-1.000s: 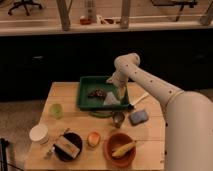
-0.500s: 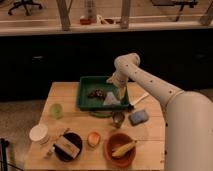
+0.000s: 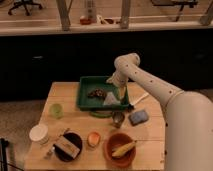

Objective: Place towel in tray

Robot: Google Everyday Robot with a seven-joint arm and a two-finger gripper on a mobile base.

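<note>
Wooden table (image 3: 75,97) before a dark counter bears a green tray (image 3: 87,82), the gripper (image 3: 121,92) (finger state indiscernible) at its three o'clock over the towel (image 3: 110,99).

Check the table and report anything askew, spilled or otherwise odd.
Nothing looks spilled or damaged. The gripper hangs over the right side of the green tray, with the pale towel draped just below it inside the tray. One oddity: a dark item also lies in the tray, beside the towel.
</note>
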